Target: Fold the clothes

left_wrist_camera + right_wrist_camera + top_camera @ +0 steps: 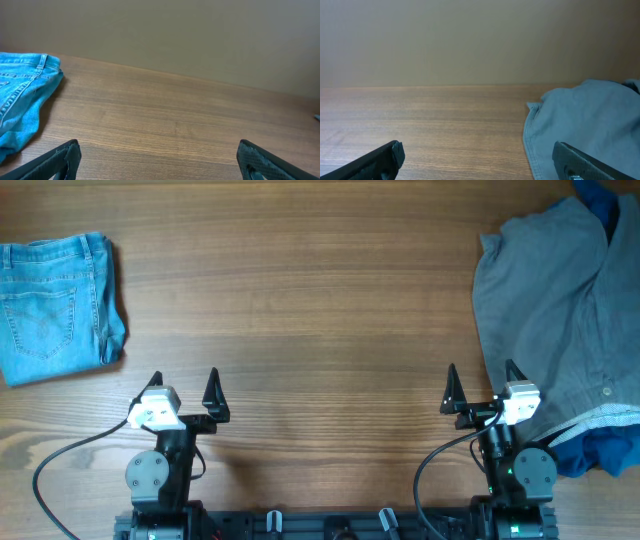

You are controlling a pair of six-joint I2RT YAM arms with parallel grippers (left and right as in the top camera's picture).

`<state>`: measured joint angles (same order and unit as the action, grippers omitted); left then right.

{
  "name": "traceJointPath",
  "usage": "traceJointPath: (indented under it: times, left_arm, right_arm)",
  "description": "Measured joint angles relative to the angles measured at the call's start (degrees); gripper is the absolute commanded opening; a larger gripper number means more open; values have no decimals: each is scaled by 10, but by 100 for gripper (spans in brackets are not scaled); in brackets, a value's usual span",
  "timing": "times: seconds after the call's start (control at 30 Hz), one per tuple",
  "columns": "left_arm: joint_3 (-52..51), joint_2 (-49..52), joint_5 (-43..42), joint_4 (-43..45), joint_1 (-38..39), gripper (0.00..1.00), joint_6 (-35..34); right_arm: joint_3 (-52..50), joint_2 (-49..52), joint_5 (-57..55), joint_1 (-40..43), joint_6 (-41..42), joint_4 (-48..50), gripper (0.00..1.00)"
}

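Left gripper (184,388) and right gripper (481,385): jaws spread wide, empty. Folded jeans (55,305) lie ahead and left of the left gripper; grey shirt (550,320) just right of the right gripper.

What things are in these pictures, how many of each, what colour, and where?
jeans: one, light blue, folded, far left of the table
shirt: one, grey, rumpled, right side of the table
cloth: count unclear, dark blue, partly under the shirt at the right edge
table: one, brown wood, under everything
left gripper: one, black fingers, open, near edge at left, holding nothing
right gripper: one, black fingers, open, near edge at right, beside the shirt
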<state>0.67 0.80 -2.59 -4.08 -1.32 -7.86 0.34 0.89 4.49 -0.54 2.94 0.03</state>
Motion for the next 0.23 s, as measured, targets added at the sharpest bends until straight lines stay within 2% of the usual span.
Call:
traceJointPath:
  times: [0.23]
  left_arm:
    - [0,0,0,0,0,100,0]
  right_arm:
    - [0,0,0,0,0,0,100]
